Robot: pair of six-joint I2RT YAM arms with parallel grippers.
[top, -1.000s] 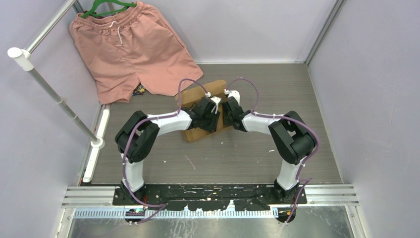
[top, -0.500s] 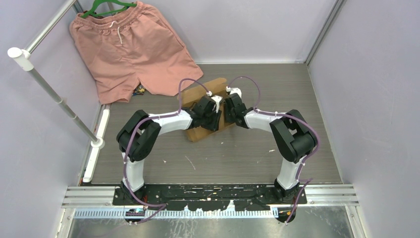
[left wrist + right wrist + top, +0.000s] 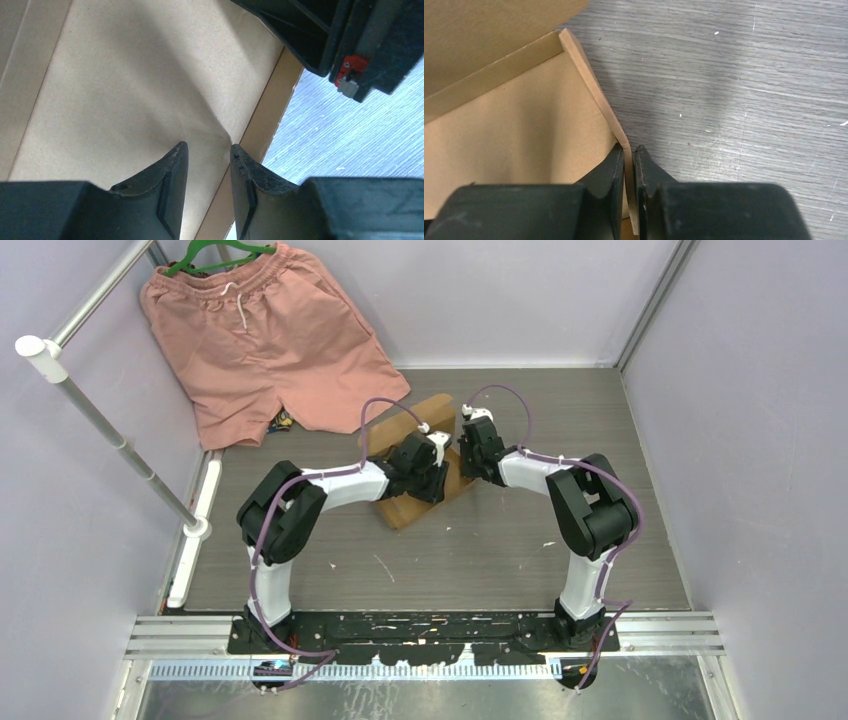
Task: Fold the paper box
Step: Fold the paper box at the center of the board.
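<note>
Between the left claw (image 3: 428, 478) and the right claw (image 3: 475, 455), seen from above, the paper box (image 3: 408, 508) lies skewed on the table (image 3: 580, 420) — brown cardboard, partly folded. Left wrist view: fingers part-spread, tips over a flat panel just inside its edge, clamping nothing. Right wrist view: fingers pressed together on a thin raised flap edge. Light, stiff board, I'd say — it should bend cleanly only at its scores, so pinch near an edge and steer gently.

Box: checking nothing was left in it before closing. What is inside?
Only bare cardboard shows inside the box, where the right fingers pinch its wall. Beyond the left fingers lies another bare panel. From above, the arms hide the rest.
</note>
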